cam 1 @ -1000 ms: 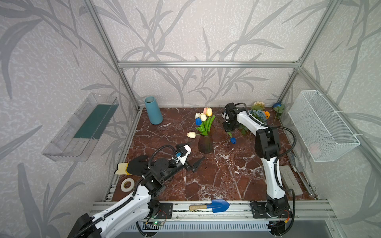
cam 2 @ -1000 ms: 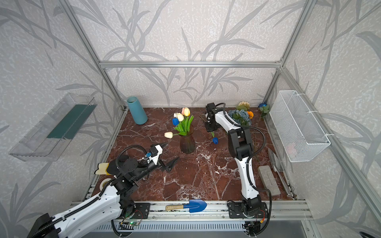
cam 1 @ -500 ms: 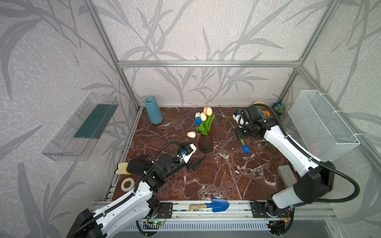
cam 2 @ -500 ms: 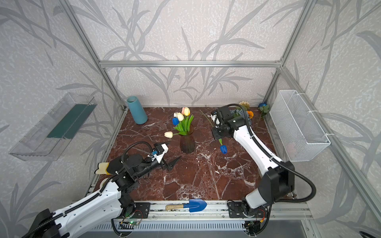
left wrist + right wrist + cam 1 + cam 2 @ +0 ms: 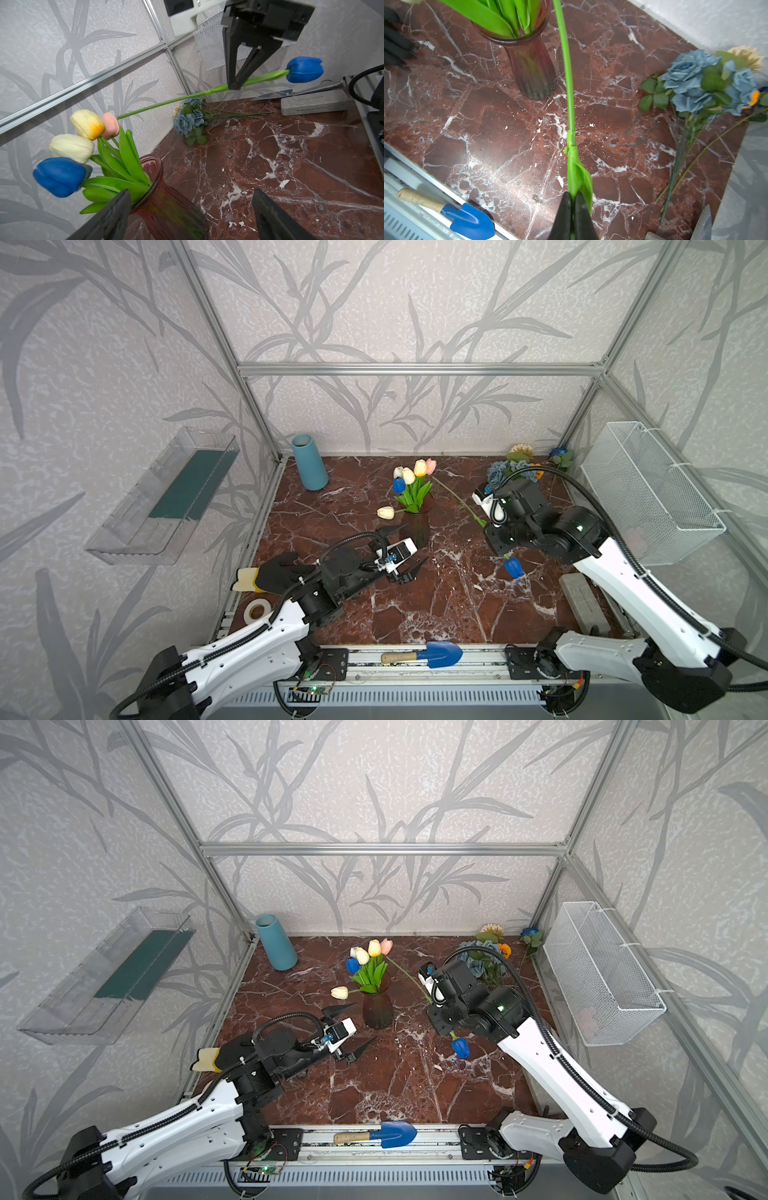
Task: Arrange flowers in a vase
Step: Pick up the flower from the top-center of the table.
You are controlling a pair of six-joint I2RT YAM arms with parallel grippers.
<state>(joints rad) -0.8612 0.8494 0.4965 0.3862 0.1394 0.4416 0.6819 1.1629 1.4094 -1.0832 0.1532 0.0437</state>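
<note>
Blue artificial tulip (image 5: 304, 69) on a long green plastic stem hangs above the red-brown marble tabletop (image 5: 436, 605). The right gripper (image 5: 233, 85) pinches it at the leaf sheath just below the bloom, its 2 fingers closed on the stem. The bare end reaches close to the pink bloom of the bunch in the dark red ribbed glass vase (image 5: 533, 68).

The flower looks light, and its stem springy and smooth, so the long free end may sway or twist. A hold nearer mid-stem would likely steer it better, sparing the soft bloom.

The left gripper (image 5: 361, 1023) waits beside the vase, jaws wide apart and empty. Dusty-blue fabric roses (image 5: 188, 119) lie farther off. Faint lettering on a grey block (image 5: 313, 104) is unreadable.
</note>
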